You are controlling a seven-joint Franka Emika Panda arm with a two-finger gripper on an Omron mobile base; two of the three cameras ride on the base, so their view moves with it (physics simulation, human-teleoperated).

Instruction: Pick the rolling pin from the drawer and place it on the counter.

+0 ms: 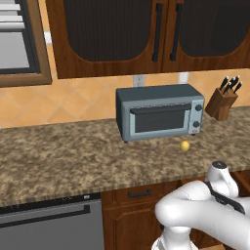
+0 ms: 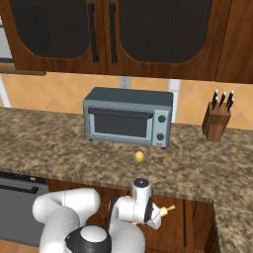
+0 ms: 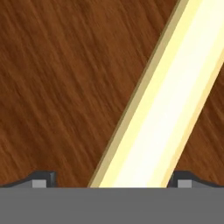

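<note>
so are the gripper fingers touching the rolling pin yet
Apart. In the hand view the rolling pin runs between the two fingertips, with bare drawer wood showing between the left tip and the pin.

The white arm folds low in front of the base, its wrist bent downward below the front edge. The gripper [image 3: 112, 181] points straight down, its fingertips [image 3: 43, 178] spread wide apart.
</note>
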